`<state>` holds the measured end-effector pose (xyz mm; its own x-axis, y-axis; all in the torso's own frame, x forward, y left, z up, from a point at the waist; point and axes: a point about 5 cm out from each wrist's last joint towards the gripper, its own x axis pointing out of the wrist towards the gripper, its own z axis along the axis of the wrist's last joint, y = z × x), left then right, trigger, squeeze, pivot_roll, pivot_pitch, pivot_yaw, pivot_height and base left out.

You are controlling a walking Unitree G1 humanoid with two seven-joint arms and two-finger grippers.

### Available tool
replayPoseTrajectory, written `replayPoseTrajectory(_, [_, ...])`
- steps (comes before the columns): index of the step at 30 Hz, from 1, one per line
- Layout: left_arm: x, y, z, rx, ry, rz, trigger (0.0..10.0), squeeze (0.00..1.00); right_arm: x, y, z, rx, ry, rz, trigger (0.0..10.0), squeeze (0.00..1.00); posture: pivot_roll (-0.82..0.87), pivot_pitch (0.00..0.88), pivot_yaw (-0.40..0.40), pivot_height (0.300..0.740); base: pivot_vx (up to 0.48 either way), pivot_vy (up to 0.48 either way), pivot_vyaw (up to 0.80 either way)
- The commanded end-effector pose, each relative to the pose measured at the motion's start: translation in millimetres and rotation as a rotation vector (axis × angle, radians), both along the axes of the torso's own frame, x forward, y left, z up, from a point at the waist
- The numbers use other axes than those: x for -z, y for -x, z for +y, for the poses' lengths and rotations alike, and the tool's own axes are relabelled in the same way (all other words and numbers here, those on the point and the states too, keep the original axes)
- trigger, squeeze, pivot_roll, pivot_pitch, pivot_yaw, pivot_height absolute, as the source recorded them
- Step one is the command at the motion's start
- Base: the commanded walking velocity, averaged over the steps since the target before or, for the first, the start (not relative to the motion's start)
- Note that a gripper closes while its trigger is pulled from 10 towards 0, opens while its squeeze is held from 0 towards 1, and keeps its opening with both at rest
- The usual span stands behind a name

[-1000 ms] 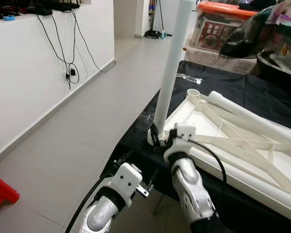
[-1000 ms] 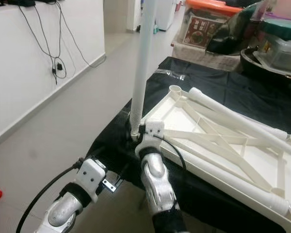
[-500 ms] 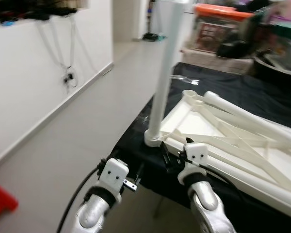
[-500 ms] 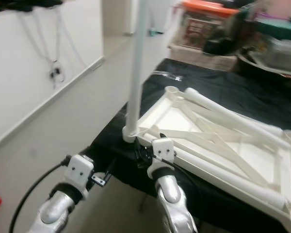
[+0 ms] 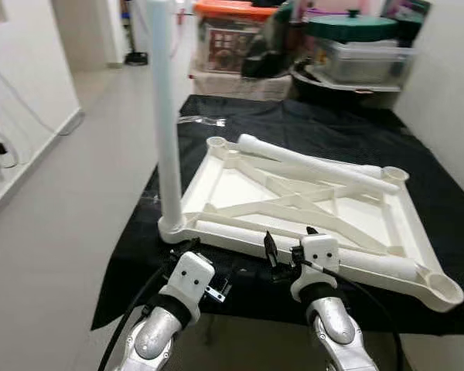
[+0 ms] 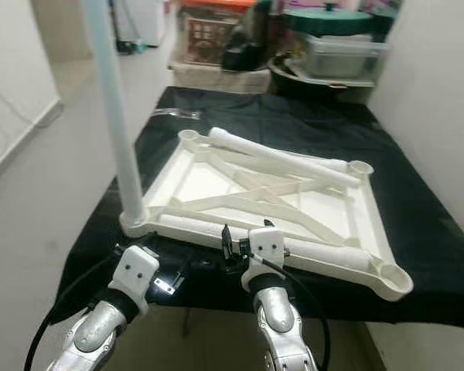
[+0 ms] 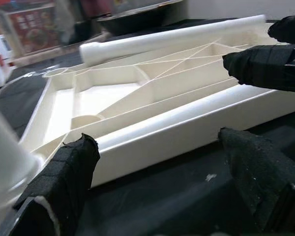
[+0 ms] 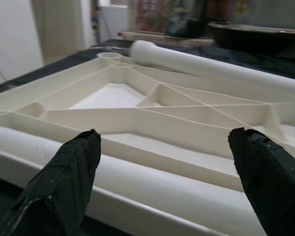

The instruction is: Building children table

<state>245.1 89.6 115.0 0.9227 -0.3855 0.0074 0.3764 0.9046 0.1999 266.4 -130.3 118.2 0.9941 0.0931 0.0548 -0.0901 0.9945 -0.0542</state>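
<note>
Fingers [image 8: 73, 172] of the right gripper [image 5: 290, 251] are spread wide and hold nothing; they hover at the near edge of the tabletop [image 5: 294, 205], with a loose leg [image 8: 137, 182] lying just ahead of them along that edge. The left gripper [image 7: 162, 182] is also spread wide and empty, its fingers [image 7: 64, 177] hanging low over the black cloth [image 5: 348, 143] just in front of the tabletop's near left corner. The white tabletop lies upside down on the cloth-covered desk [image 6: 417, 232], its ribbed underside facing up, with diagonal braces crossing the middle and round sockets at the corners. One leg [image 5: 164, 116] stands upright in the near left corner socket, rising well above the tabletop. A second loose leg [image 5: 313, 165] lies across the far side of the tabletop, from near the far left socket toward the far right one. The near right socket [image 5: 445, 290] is open. Beyond the desk stand storage boxes, one with an orange lid [image 5: 236, 9] and another with a green lid [image 5: 352, 27]. To the left is pale floor [image 5: 54, 224] and a white wall with cables [image 5: 0, 143] hanging down it.
</note>
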Motion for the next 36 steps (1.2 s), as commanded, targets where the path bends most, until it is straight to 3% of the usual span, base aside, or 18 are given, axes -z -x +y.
replayPoseTrajectory(1, [2.4, 0.5, 0.1, -0.007, -0.012, 0.003, 10.0, 0.0, -3.0, 1.0, -0.2, 0.003, 0.005, -0.007, 10.0, 0.0, 0.03, 0.0, -0.054, 0.74, 0.0, 0.0, 0.0])
replayPoseTrajectory(5, [3.9, 1.1, -5.2, 0.038, -0.074, -0.027, 10.0, 0.0, 0.6, 2.6, -2.0, 0.025, 0.012, 0.026, 10.0, 0.0, 0.03, 0.0, -0.054, 0.74, 0.0, -0.332, 0.0])
replayPoseTrajectory(29, [8.2, 1.0, -5.5, 0.046, -0.072, -0.017, 10.0, 0.0, 0.5, 2.9, -0.1, 0.015, -0.025, 0.037, 10.0, 0.0, 0.03, 0.0, -0.052, 0.74, -0.01, -0.467, 0.0])
replayPoseTrajectory(36, [7.8, 0.2, -3.1, 0.028, -0.055, -0.008, 10.0, 0.0, -5.8, -2.3, -1.3, -0.014, -0.087, 0.018, 10.0, 0.0, 0.04, 0.0, -0.054, 0.74, 0.0, 0.0, 0.0])
